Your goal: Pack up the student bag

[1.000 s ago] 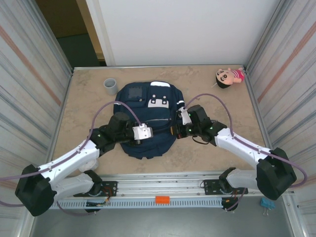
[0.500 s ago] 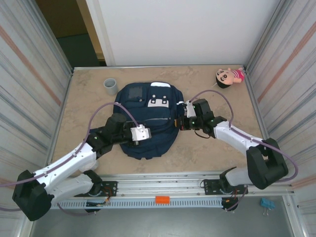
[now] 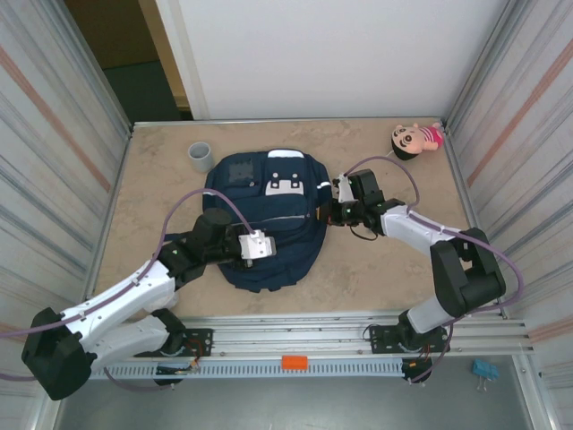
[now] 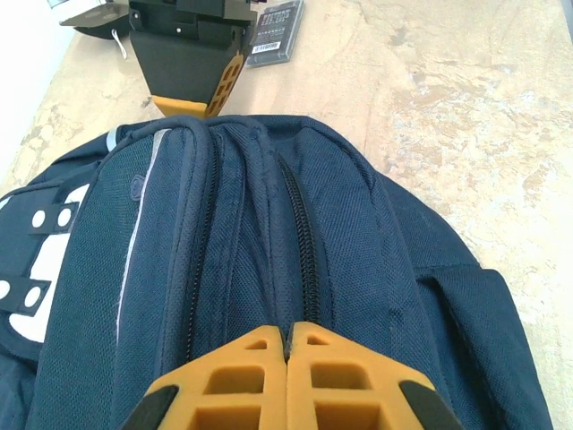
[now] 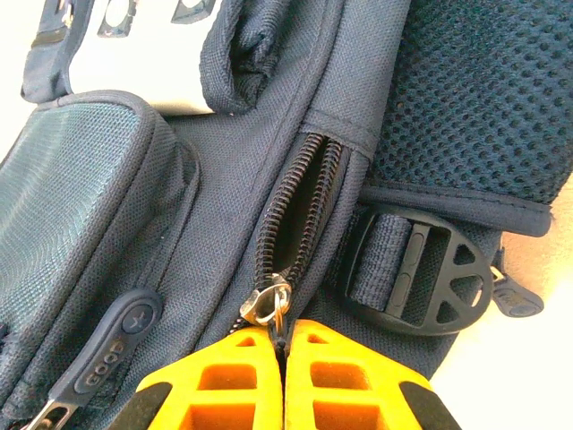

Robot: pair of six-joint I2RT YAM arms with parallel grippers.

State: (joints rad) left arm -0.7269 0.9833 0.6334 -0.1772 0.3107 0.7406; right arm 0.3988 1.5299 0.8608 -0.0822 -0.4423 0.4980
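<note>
On your counter [image 3: 148, 202], a grey cup [image 3: 200, 155] stood upright near the far left corner, just off the top-left of the student bag [image 3: 269, 210] and not touching it.

Your left claw [image 3: 260, 247] sat over the lower left part of the bag. In the left wrist view the left claw [image 4: 286, 333] was clenched, its orange tips pressed together right at the end of a closed zipper line [image 4: 300, 233] running along the bag's ridge. You could not tell whether any fabric or zipper part was pinched between them.

The student bag lay flat in the middle of the counter, front side up. Its white patches [image 3: 286, 184] faced the far edge and its rounded bottom faced the near edge.

Your right claw [image 3: 337, 211] was at the bag's right edge. The right wrist view showed the right claw [image 5: 285, 333] clenched on the metal zipper pull [image 5: 268, 305], which ran down into the seam between the tips. Above the pull, the zipper teeth [image 5: 300, 193] stood slightly parted. A black strap buckle [image 5: 421, 267] lay just right of it, and a rubber pull tab [image 5: 112, 345] to its left.

A doll [image 3: 414, 139] with dark hair and a pink top lay in the far right corner, well apart from the bag.
</note>
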